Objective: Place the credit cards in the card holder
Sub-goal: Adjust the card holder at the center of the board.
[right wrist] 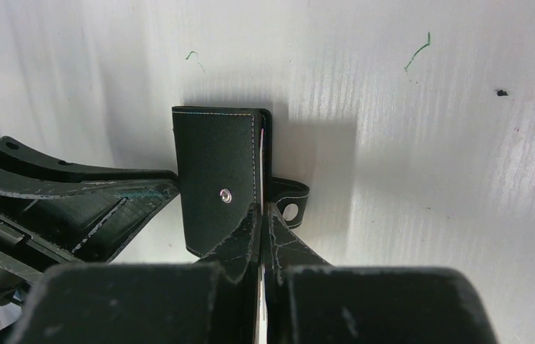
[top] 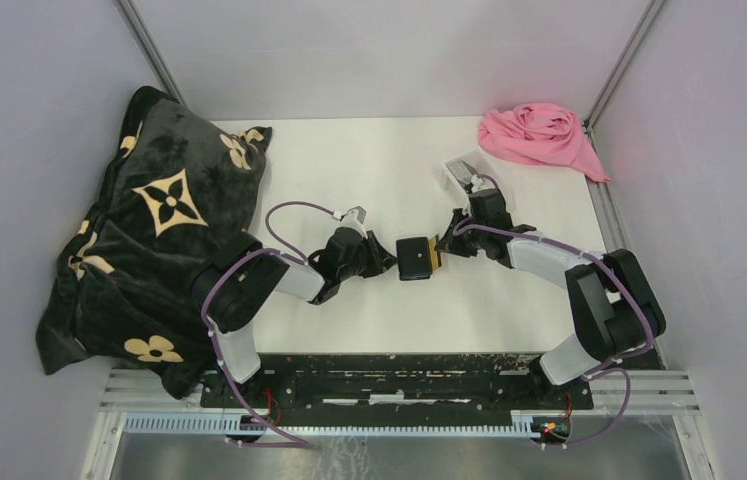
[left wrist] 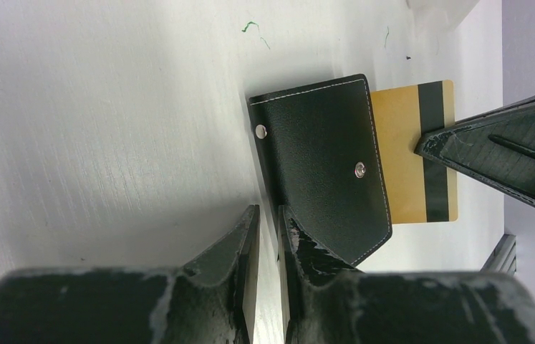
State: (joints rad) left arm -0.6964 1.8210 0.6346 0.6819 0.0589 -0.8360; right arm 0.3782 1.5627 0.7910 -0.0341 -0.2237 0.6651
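Top external first, Ben: where is the card holder?

Ines, it is held tilted, its right side raised, about midway between the left and right edges of the worktop, a little nearer the near edge. An arm meets it from each side.

And the cards?

I see only one, the tan card (a dark stripe runs along it). It sticks out of the holder's right side. Its other part is hidden by the black flap, and I cannot tell how deep it goes.

Who has it?

The right pincer. The left wrist view shows its tip on the card's outer end, and in its own view the fingers are all but together.

The left pincer?

Nearly closed, with a thin slit between the fingers and the tips at the holder's left edge. I cannot tell whether it really pinches the leather.

Anything else?

A pink cloth in the far right corner, a clear tray near the far edge beside it, and a black patterned blanket over the left edge.
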